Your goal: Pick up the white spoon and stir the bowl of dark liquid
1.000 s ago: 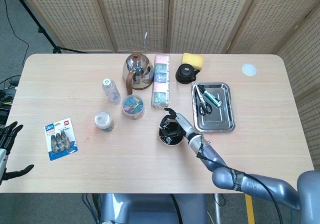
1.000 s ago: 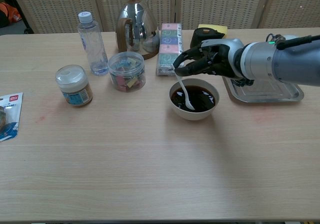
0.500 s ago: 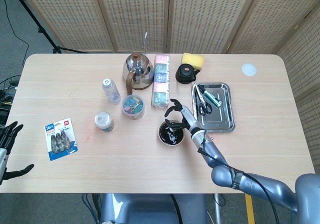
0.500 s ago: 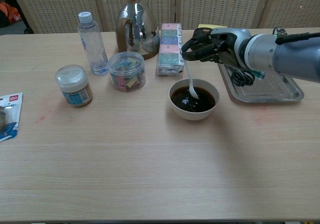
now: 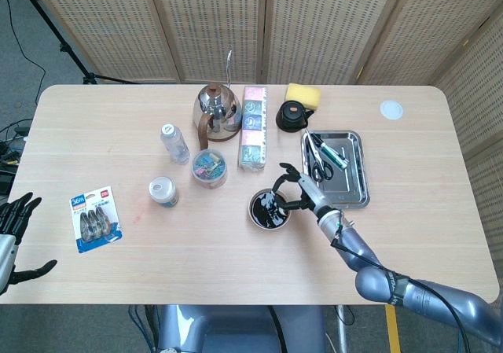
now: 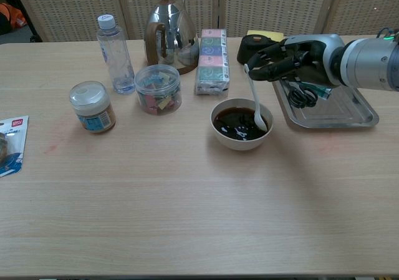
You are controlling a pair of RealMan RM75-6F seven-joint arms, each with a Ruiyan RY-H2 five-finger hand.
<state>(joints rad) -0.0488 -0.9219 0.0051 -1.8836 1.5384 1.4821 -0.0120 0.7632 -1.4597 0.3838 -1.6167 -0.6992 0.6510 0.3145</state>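
Observation:
A white bowl (image 6: 218, 132) of dark liquid (image 6: 237, 121) stands mid-table; in the head view the bowl (image 5: 253, 215) lies just left of my right hand. My right hand (image 6: 293, 58) hovers above and to the right of the bowl, pinching the handle of the white spoon (image 6: 254, 101). The spoon slants down, its scoop dipped in the liquid at the bowl's right side. In the head view my right hand (image 5: 297, 192) is at the bowl's right rim. My left hand (image 5: 14, 229) hangs open over the table's left edge, holding nothing.
Behind the bowl stand a tea box stack (image 6: 211, 60), a metal kettle (image 6: 168, 35), a jar of clips (image 6: 158, 88), a water bottle (image 6: 114, 55) and a small lidded jar (image 6: 92, 107). A metal tray (image 6: 355, 111) with scissors lies to the right, a black tape measure behind.
My right hand has swept to the right over the bowl, carrying the spoon's scoop from the bowl's left side through the liquid to its right side. The left hand has barely moved.

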